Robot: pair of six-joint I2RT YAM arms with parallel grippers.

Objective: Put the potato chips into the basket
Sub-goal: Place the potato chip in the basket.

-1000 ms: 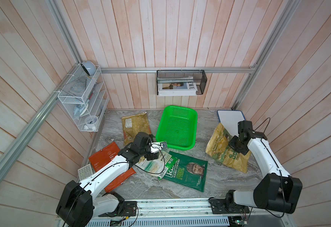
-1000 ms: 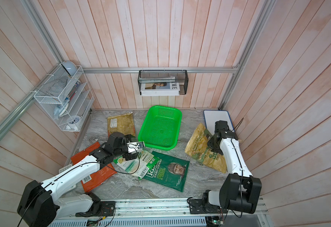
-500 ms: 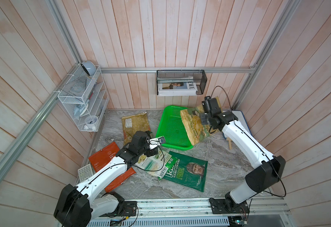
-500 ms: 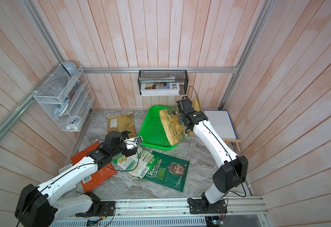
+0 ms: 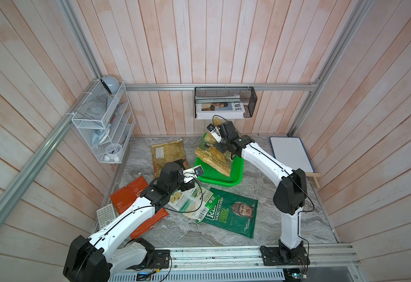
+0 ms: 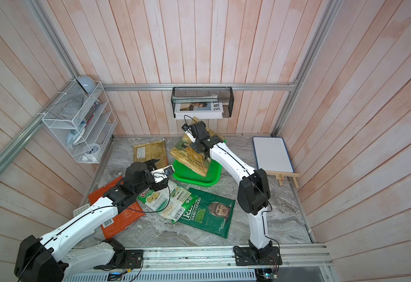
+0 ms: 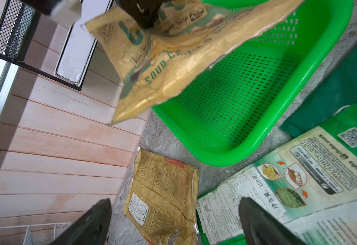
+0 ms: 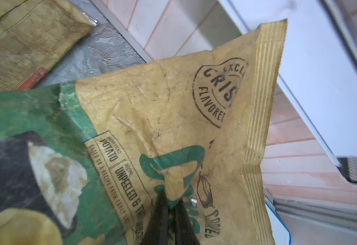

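Potato chips: one yellow-tan bag [image 5: 213,158] [image 6: 190,158] hangs in the air, tilted, over the far half of the green basket [image 5: 220,182] [image 6: 194,182]. The right gripper [image 8: 170,203] is clamped tight on a pinched fold near the bag's top, the fingers [image 8: 160,214] almost together with the fold between them. The left wrist view shows the same bag [image 7: 173,63] above the basket's perforated floor, with one lower corner sticking out past the basket rim [image 7: 226,159] toward the back wall. Contact between bag and basket: cannot tell.

The other four bags lie flat on the marble table [image 5: 285,219], outside the basket. The second yellow-tan bag [image 5: 168,156] [image 7: 162,197] is just left of the basket. The white and pale green bag [image 5: 190,200] [image 6: 168,200] is in front of the basket and overlaps the edge of the dark green bag [image 5: 231,214] [image 6: 207,214]. The orange-red bag [image 5: 131,195] is at front left, partly under the left arm.

The left gripper [image 7: 174,200] has its jaws spread wide and holds nothing. It hovers well above the table by the basket's front-left corner, above the gap between the second yellow-tan bag and the white and pale green bag.
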